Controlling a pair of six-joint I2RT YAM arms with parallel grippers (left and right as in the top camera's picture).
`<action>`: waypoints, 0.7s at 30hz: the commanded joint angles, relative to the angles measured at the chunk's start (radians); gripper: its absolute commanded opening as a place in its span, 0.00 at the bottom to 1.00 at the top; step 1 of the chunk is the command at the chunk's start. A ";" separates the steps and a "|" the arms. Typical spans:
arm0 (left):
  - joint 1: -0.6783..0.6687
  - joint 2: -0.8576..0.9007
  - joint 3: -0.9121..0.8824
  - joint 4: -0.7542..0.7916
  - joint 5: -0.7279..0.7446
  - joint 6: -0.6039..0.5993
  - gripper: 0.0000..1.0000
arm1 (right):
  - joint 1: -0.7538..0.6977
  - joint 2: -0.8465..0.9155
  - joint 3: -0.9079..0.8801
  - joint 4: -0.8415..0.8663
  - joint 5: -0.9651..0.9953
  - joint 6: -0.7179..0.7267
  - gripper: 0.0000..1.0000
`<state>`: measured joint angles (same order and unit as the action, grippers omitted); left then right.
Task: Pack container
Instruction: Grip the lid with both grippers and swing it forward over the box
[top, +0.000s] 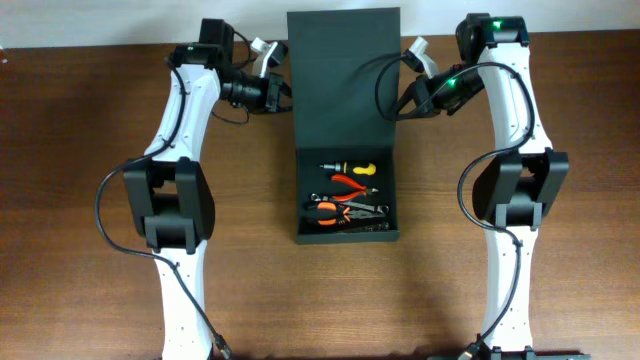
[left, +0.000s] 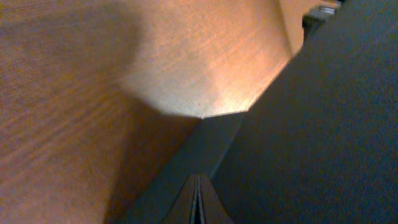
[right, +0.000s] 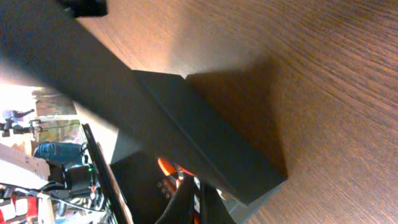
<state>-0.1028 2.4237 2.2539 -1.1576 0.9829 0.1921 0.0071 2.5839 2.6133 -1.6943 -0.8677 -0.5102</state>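
Container (top: 343, 80) at centre of table (top: 90, 120), between 2 arms, flap lid open and reaching toward far edge. Inside, at near end: screwdriver (top: 347, 167), red pliers (top: 352, 183), orange pliers (top: 328, 212). Left gripper (top: 283, 95) just beside lid's left edge, right gripper (top: 405, 100) just beside right edge. Wrist views: both finger pairs clenched, only thin seam between. Contact with lid: cannot tell.

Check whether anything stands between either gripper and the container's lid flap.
Nothing visible does. The left gripper and the right gripper are at opposite side edges of the open flap of the container, with only the wooden table around them. The hand tools lie inside the box part, away from both grippers.
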 joint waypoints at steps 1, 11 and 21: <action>-0.045 -0.106 0.026 -0.045 -0.009 0.066 0.02 | 0.014 -0.093 0.018 -0.005 0.087 0.063 0.04; -0.055 -0.145 0.026 -0.067 -0.038 0.094 0.02 | -0.013 -0.244 0.018 -0.005 0.350 0.182 0.08; -0.072 -0.161 0.026 -0.202 -0.037 0.131 0.02 | -0.078 -0.292 0.016 -0.005 0.526 0.328 0.09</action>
<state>-0.1562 2.3112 2.2578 -1.3075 0.9413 0.2707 -0.0303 2.3409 2.6144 -1.6928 -0.4381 -0.2623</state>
